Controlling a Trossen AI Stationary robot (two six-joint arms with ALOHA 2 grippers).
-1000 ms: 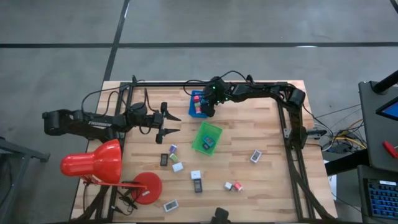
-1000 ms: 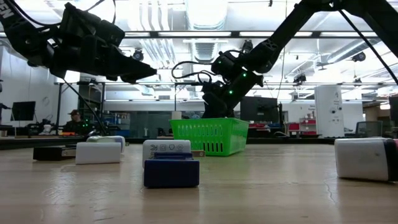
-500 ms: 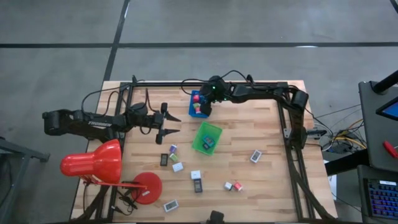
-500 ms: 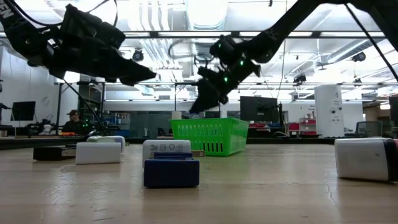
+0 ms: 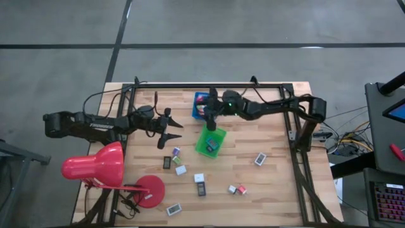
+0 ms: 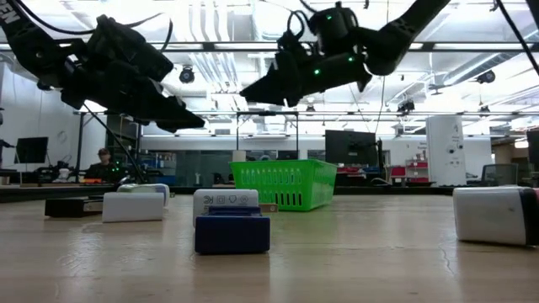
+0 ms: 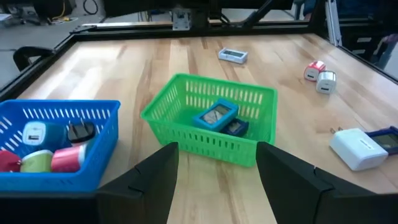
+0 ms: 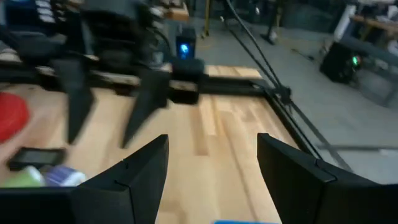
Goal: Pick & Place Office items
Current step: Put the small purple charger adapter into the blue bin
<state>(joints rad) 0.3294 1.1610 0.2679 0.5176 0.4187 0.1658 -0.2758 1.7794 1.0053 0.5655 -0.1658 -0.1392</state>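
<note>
While the left gripper (image 5: 169, 125) is hanging spread and empty by the green tray (image 5: 211, 140), the right gripper (image 5: 210, 117) has lifted off the blue tray (image 5: 200, 105) and is hovering spread, empty, between it and the green one. Office items (image 5: 200, 184) are lying scattered across the open tabletop (image 5: 266, 183), well clear of edges.

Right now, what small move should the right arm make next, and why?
Probably swing the empty, open right gripper out toward the loose office items on the table; it hangs between the blue tray and the green tray, carrying nothing.
</note>
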